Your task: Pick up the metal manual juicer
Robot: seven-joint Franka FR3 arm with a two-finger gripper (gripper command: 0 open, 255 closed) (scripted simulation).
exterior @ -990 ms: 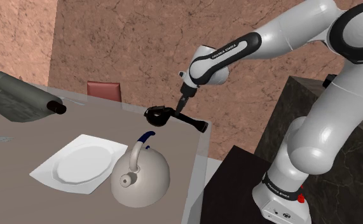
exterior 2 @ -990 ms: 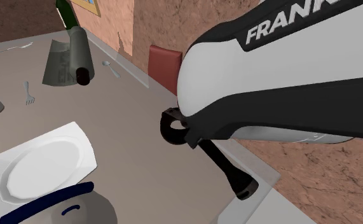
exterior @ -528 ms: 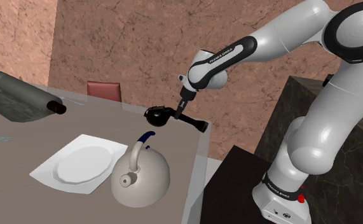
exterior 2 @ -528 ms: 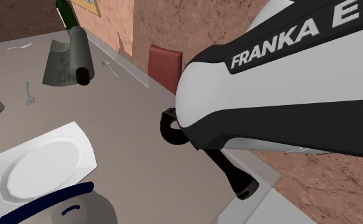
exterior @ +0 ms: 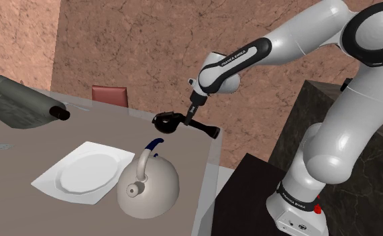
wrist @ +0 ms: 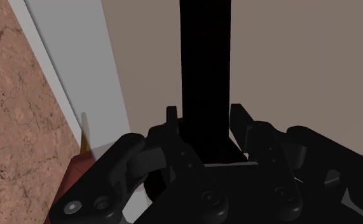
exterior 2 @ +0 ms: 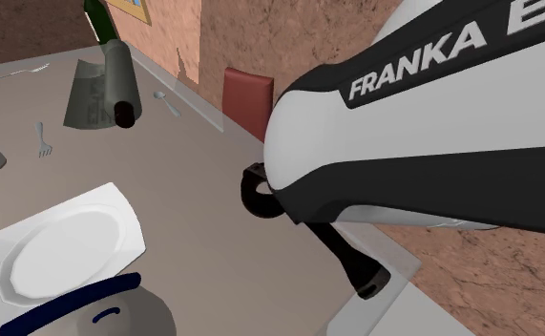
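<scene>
Though equally black, hand (wrist: pixel 205 118) tight around juicer (exterior: pixel 167 123).

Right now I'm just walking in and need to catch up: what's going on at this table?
The white arm has its pincer shut on the handle of the black juicer, near the edge of the table. Whether the juicer is off the table I cannot tell. A kettle and a plate sit apart from it.

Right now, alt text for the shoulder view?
A white Franka arm reaches from its stand at lower right, its black hand closed on the handle of a black manual juicer near the edge of a grey-brown table. Nearer sit a pale kettle and a white plate.
</scene>
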